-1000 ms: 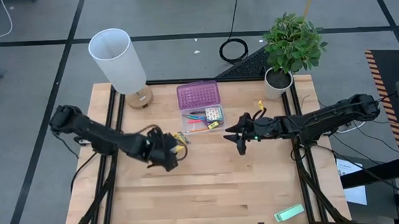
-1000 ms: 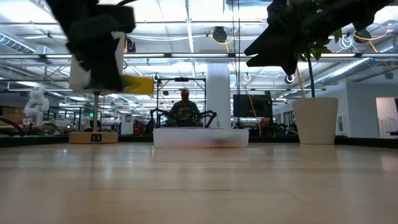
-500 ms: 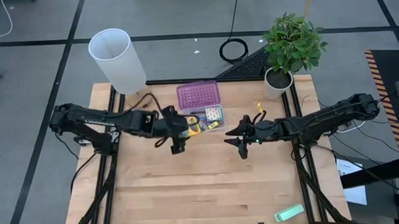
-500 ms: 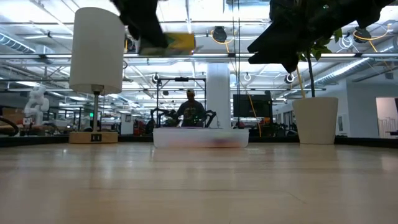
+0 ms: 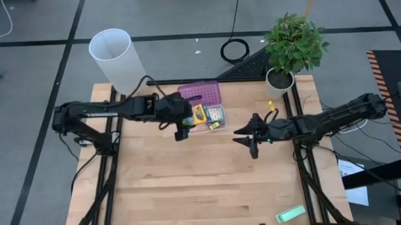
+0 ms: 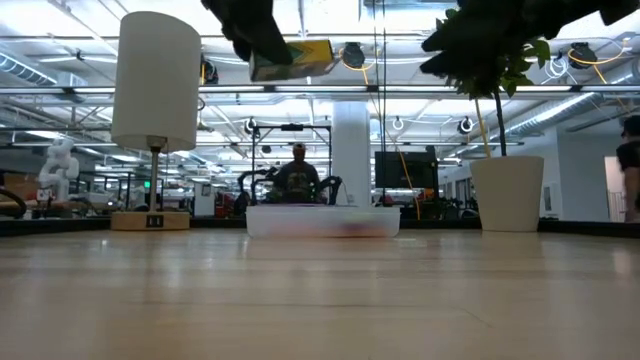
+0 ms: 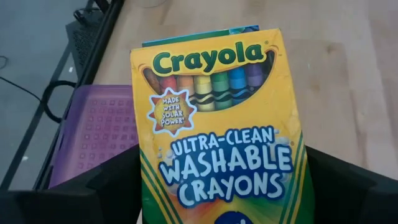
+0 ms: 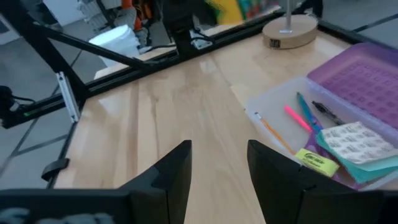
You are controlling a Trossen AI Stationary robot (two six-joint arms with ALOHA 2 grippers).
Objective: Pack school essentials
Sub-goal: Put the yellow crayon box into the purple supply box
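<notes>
High view: your left gripper (image 5: pixel 185 120) sits just off table centre toward 11 o'clock, clenched on the crayon box (image 5: pixel 198 115), which it carries above the 9 o'clock end of the clear case (image 5: pixel 213 126). The case's purple lid (image 5: pixel 200 94) stands open on the 12 o'clock side. In the low view the crayon box (image 6: pixel 292 59) hangs high over the case (image 6: pixel 322 221), well clear of the table (image 6: pixel 320 300).

The left wrist view shows you the yellow-green crayon box (image 7: pixel 217 130) pinched between the two dark fingers (image 7: pixel 112 186), its printed face to the camera, with the purple lid (image 7: pixel 99 130) below it.

Your right gripper (image 5: pixel 253 140) hovers at about 3 o'clock of the case, near it but not touching, fingers (image 8: pixel 174 168) spread and holding nothing.

Through the right wrist view you can see inside the case (image 8: pixel 267 118): a pink pencil (image 8: pixel 297 117), an orange pencil (image 8: pixel 272 132), purple-handled scissors (image 8: pixel 328 114), a yellow block (image 8: pixel 317 163) and a teal-edged packet (image 8: pixel 356 145).

A white lamp (image 5: pixel 120 62) stands at the table's 11 o'clock corner, a potted plant (image 5: pixel 289 47) at 1 o'clock, and a pale green block (image 5: pixel 290 214) at the 5 o'clock edge. A person (image 6: pixel 297 172) sits far behind the table.
</notes>
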